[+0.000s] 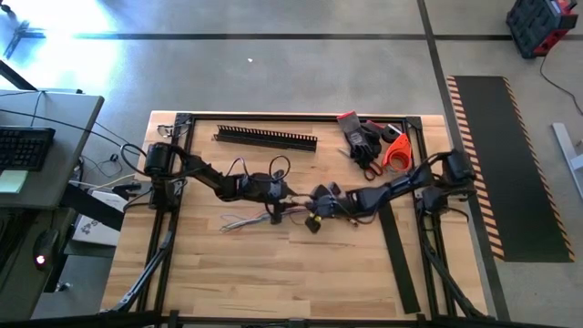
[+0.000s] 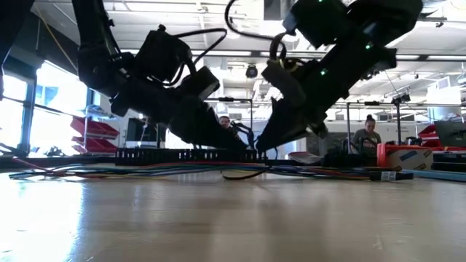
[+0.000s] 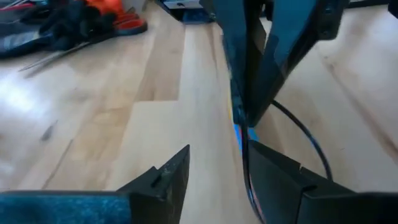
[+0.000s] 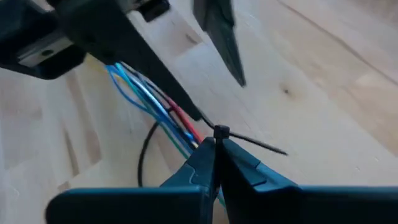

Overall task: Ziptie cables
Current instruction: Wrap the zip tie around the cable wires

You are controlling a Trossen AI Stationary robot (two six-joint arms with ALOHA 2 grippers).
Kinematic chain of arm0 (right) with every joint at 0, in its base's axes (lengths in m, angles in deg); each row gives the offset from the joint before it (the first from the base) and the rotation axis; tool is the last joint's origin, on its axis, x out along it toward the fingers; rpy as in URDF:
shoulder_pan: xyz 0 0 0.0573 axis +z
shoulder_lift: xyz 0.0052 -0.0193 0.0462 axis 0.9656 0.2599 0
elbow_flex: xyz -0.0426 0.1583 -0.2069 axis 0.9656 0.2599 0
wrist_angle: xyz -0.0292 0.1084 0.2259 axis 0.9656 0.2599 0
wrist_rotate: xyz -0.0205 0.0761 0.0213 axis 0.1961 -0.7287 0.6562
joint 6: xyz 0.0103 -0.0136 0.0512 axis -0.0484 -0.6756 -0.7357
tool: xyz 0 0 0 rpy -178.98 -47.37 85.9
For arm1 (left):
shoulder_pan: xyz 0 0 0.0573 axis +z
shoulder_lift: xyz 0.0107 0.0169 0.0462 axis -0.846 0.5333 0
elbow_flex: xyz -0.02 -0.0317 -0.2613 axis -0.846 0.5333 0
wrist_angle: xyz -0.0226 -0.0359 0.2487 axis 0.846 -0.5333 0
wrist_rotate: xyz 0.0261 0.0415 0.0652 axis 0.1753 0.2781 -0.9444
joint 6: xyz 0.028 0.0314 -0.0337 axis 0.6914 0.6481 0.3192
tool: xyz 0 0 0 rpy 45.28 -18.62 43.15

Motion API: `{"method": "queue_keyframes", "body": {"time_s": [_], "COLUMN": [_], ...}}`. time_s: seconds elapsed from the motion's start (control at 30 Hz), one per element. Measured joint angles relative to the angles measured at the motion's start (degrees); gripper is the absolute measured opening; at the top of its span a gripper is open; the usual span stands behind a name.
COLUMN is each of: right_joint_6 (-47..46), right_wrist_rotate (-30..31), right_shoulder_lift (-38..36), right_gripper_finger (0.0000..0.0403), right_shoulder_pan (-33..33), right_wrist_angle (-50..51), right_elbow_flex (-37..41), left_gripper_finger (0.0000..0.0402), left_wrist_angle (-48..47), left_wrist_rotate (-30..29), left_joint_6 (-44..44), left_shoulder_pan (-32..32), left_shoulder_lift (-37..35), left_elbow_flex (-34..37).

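Note:
The cables [image 1: 241, 221] are a bunch of thin blue, red and whitish wires [image 4: 140, 90] lying along the middle of the table. A black zip tie with its head [image 4: 221, 132] and thin tail [image 4: 267, 147] sits at the bunch. My right gripper [image 4: 214, 149] reaches in from the table's right and is shut at the tie. My left gripper [image 3: 214, 158] comes from the left and is open. One of its fingers [image 4: 155, 78] lies along the wires with its tip beside the tie head, the other [image 4: 224, 43] stands off to the side. My right gripper pinches the zip tie between its two fingertips, just beside the head [image 4: 221, 132], slanting down from the table's right. The tail sticks out sideways past the fingers. The wires run on from there along the table. Whether wires are also in the pinch, I cannot tell. My left gripper's one finger lies close over the wires [image 3: 239, 134]; whether it touches them, I cannot tell.
At the far edge lies the black comb-toothed duct [image 1: 264, 137]. Dark gloves [image 1: 360, 137] and an orange tool [image 1: 396, 151] sit at the far right. The flat black strip [image 1: 401, 260] lies at the right, near side. People [image 2: 368, 137] show behind the table.

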Motion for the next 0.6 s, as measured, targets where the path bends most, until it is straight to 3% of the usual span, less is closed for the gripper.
{"method": "queue_keyframes", "body": {"time_s": [0.2, 0.4, 0.6], "right_joint_6": [1.1, 6.4, 9.8], "right_wrist_rotate": [4.9, 10.1, 16.3], "right_shoulder_lift": [0.0, 0.0, 0.0], "right_gripper_finger": [0.0001, 0.0, 0.0], "right_shoulder_pan": [3.8, 7.2, 10.1], "right_wrist_angle": [-1.0, -3.0, -3.6], "right_elbow_flex": [0.0, 0.0, 0.0], "left_gripper_finger": [0.0129, 0.0099, 0.0059], "left_wrist_angle": [-0.1, -0.1, 0.0], "left_wrist_rotate": [3.9, 9.9, 10.6], "left_joint_6": [1.7, 3.4, 3.0], "left_shoulder_pan": [-0.3, -0.6, -1.0], "left_shoulder_lift": [0.0, 0.2, 0.2], "left_elbow_flex": [-2.0, -4.0, -4.6]}}
